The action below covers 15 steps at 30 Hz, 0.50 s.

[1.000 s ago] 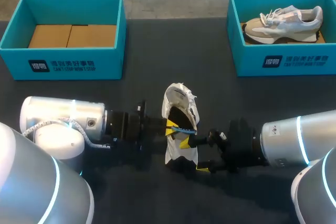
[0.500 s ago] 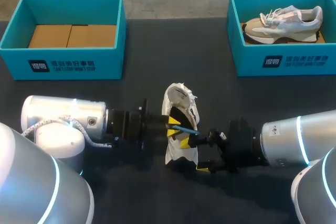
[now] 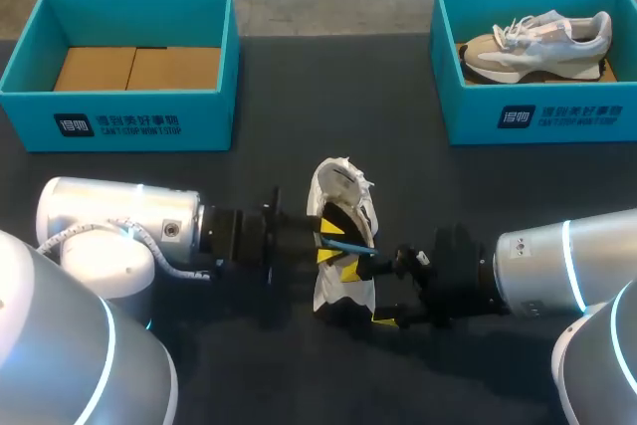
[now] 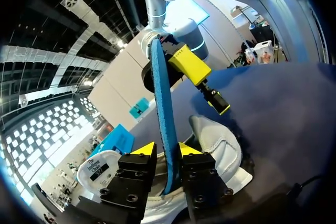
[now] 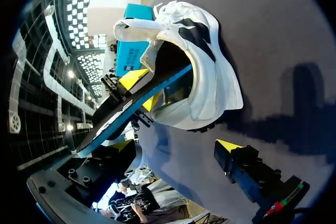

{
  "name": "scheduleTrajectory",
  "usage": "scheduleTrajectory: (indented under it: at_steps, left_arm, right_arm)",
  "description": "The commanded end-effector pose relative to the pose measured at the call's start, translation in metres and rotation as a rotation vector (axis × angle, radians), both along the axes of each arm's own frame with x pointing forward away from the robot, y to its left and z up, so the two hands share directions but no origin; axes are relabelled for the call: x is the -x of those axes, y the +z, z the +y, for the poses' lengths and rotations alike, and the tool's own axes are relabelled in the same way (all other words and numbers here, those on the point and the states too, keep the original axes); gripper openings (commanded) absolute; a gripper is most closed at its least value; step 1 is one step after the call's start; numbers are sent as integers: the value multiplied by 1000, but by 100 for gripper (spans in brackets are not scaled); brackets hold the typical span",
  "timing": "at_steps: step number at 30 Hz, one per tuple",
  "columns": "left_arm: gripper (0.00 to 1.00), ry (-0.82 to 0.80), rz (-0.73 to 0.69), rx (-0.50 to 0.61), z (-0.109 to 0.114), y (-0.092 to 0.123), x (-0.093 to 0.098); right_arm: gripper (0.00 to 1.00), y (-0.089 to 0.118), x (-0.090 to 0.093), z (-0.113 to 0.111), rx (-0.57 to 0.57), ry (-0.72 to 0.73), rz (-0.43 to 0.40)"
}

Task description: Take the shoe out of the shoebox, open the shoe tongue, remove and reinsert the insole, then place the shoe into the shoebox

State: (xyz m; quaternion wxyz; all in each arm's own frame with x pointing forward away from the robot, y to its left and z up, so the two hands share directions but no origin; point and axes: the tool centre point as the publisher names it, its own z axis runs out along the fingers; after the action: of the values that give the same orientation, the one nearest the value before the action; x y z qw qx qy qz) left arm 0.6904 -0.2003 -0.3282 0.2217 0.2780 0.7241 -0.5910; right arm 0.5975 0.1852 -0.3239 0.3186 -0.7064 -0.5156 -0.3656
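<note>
The left gripper (image 3: 324,246) is edging a little further toward the white shoe (image 3: 341,186) than a second ago, its fingers clamped on the blue insole (image 3: 348,244), whose far end is now reaching across the shoe's opening. This looks like the insole going back in rather than coming out, though that is only a judgement. The shoe is lying on the black table (image 3: 299,97) at the centre of the frame, outside both boxes. The right gripper (image 3: 366,295) is waiting at the heel end, fingers spread apart and gripping nothing. The empty shoebox (image 3: 129,126) at upper left and the second shoebox (image 3: 537,116) at upper right are both carrying mostly black print on their fronts, left unread here.
</note>
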Motion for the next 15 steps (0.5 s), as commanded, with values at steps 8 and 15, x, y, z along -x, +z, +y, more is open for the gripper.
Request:
scheduleTrajectory:
  at_steps: [8,15]
  left_arm:
    - [20,-13,-3,-24,1,7,10]
    - [0,-26,-21,-27,0,8,12]
  right_arm:
    - [100,1,1,-2,-1,1,0]
    - [100,1,1,-2,-1,1,0]
